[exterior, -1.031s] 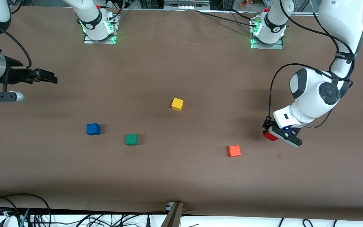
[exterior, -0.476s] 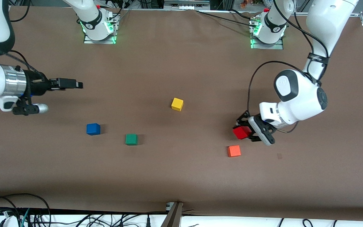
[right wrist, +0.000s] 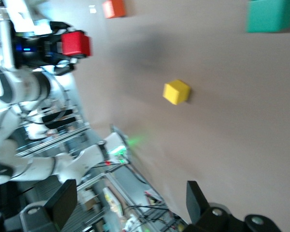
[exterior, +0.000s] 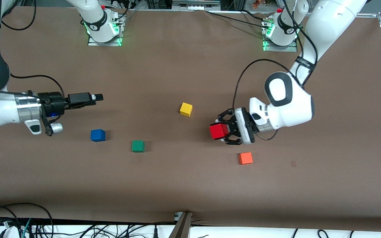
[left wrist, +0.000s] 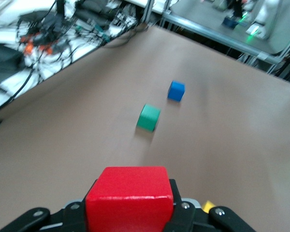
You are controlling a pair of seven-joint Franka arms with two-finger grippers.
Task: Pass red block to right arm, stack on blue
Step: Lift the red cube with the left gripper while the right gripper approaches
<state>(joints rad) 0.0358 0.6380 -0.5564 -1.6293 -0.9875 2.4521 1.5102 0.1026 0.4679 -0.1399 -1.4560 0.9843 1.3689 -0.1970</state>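
Green cube (exterior: pixel 138 145) beside blue (exterior: pixel 98 135)

Left end effector (exterior: pixel 224 131) clamped in air; right end effector (exterior: pixel 98 97) spread.

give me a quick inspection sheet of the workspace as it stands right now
Surface: brown table, flat, no spills seen.
Job's things: red block held in the air by the left gripper; blue block on the table toward the right arm's end.
Clutter: green block beside the blue one; yellow block; orange block nearest the front camera.
Grippers: left gripper shut on the red block; right gripper open, empty, pointing toward the left gripper.
Cables: black cable looping off the left arm's wrist; cable tangle past the table's near edge.
Surroundings: green lights at both arm bases.
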